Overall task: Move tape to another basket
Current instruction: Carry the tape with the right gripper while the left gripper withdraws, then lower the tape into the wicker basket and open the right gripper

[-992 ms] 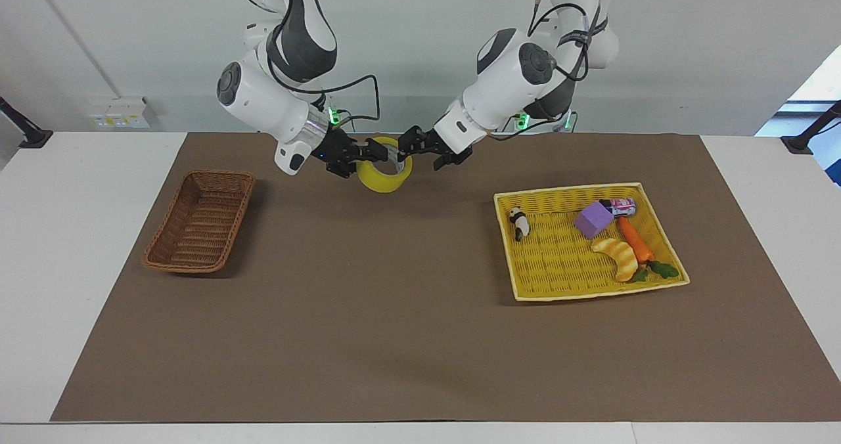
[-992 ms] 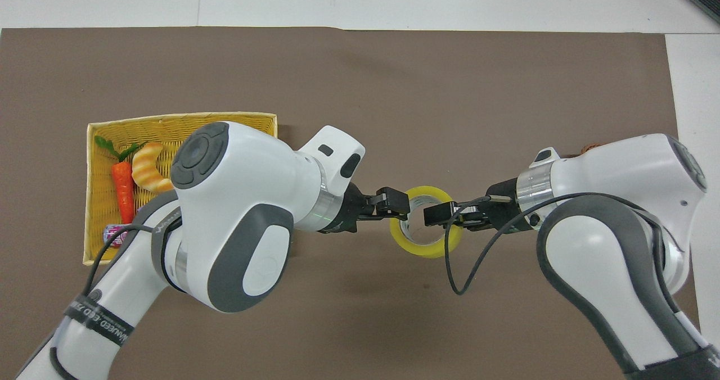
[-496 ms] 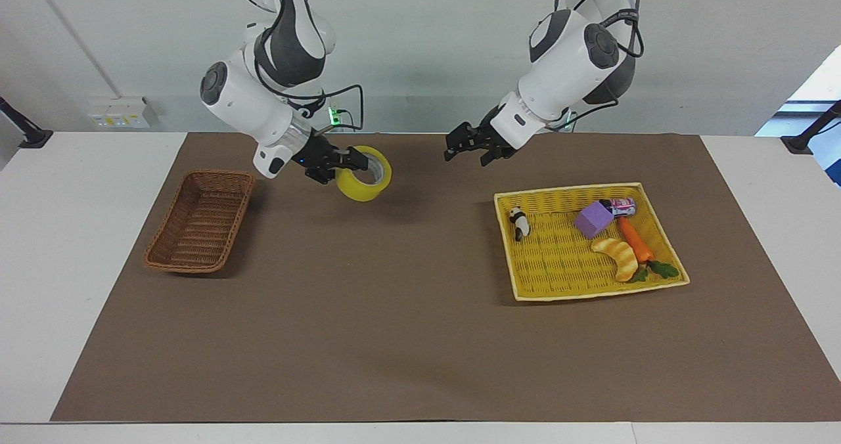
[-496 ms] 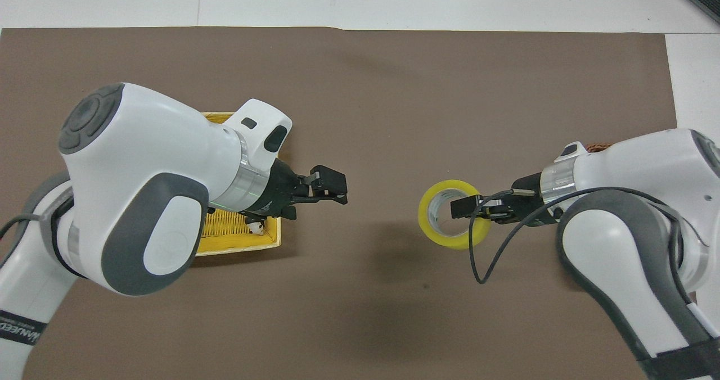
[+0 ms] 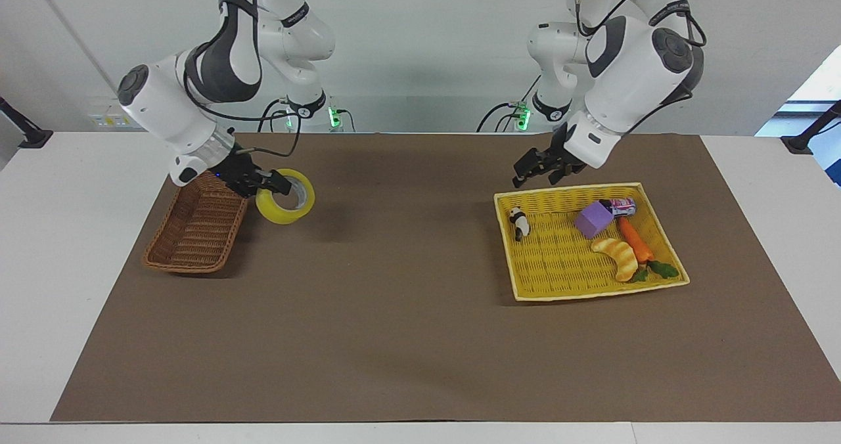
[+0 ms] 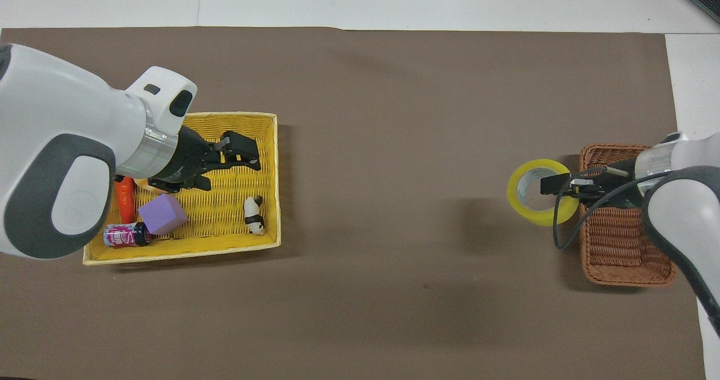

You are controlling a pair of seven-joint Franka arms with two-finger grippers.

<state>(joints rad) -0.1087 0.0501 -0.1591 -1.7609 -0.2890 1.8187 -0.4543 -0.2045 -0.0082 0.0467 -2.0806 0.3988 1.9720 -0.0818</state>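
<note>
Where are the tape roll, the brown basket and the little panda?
tape roll (image 5: 284,213): facing view, yellow outer band.
brown basket (image 5: 197,230): facing view, woven floor.
panda (image 6: 253,215): overhead view, its body.

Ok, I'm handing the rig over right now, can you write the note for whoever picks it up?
Right end effector: shut on the tape, gripping its wall with one finger through the core, in the air beside the brown wicker basket.
Left end effector: open, empty, waiting over the robot-side rim of the yellow tray.
Done: tape is out of the yellow tray and in the right arm's grip.
Left: carry it over the brown basket, lower, release.
Panda, purple block, can, carrot and croissant toy lie in the yellow tray; leave them.
</note>
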